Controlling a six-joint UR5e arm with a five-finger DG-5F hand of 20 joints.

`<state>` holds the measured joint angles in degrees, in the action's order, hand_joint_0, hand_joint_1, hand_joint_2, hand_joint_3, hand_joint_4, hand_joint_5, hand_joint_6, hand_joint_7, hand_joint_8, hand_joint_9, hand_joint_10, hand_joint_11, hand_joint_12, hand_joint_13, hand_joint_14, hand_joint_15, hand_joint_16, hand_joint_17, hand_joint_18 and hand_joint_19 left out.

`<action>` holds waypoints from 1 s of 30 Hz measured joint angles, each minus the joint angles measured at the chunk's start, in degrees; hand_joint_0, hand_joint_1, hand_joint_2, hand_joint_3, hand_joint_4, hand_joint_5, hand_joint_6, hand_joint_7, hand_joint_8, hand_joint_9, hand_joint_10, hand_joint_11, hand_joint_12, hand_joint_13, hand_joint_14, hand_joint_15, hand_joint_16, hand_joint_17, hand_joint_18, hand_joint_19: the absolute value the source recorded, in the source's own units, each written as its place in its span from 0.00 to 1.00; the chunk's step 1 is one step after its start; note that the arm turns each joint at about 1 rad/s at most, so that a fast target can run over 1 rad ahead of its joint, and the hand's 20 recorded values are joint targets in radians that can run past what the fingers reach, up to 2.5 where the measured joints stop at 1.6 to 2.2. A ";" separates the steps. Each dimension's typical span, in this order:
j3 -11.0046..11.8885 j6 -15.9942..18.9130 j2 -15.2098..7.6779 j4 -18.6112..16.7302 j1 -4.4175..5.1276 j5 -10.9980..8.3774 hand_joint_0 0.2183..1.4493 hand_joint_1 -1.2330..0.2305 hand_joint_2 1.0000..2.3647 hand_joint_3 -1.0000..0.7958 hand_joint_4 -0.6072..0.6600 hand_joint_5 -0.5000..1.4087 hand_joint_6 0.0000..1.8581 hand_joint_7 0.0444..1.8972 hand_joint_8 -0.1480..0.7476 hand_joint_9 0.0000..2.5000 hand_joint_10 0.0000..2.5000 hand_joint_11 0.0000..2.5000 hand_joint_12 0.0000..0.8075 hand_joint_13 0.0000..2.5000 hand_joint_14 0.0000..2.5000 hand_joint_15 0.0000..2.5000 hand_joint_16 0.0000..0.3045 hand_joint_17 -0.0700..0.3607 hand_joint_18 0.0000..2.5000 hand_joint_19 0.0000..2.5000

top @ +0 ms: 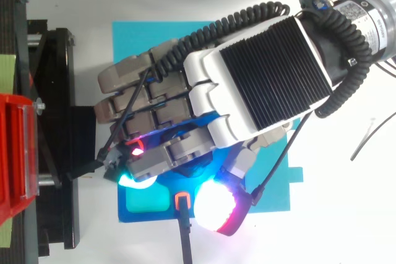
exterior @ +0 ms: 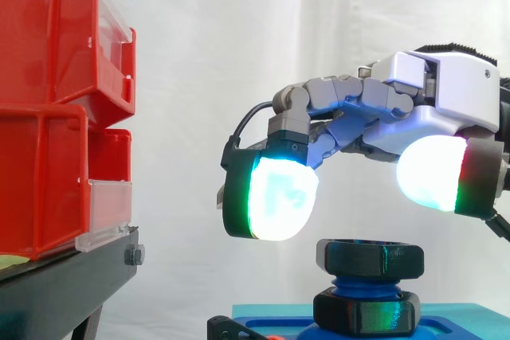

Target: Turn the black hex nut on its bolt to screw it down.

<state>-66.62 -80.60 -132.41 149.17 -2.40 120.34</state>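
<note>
Left: red bins (exterior: 56, 101) on a black stand (exterior: 72, 276). Centre: the hand (exterior: 434, 101) hangs spread wide and empty, its glowing pads (exterior: 279, 197) poised just above the black hex nut (exterior: 370, 256). A sound approach would be to lower squarely, pinch opposite flats, then rotate without tilting. The nut, matte and six-sided, sits high on a blue threaded bolt (exterior: 362, 283), above a second black nut (exterior: 365, 310).

Side camera: set near, level with the hand (exterior: 446, 93), facing across the work to the white curtain (exterior: 199, 77). Hand enters from right, red bins (exterior: 48, 117) at left.

Top camera: close overhead, looking straight down. Hand enters from upper right, bins at left edge.

Shared: hand, bins, black stand (exterior: 64, 284), blue base (top: 142, 41).
</note>
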 measured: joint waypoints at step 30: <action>-1.41 0.00 -0.13 0.02 -1.69 0.53 0.20 0.60 0.00 0.28 0.55 0.19 0.40 0.47 0.41 0.28 0.00 0.12 0.30 0.26 0.00 0.12 0.10 0.32 0.17 0.11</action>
<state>-68.03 -80.60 -132.54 149.20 -4.09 120.87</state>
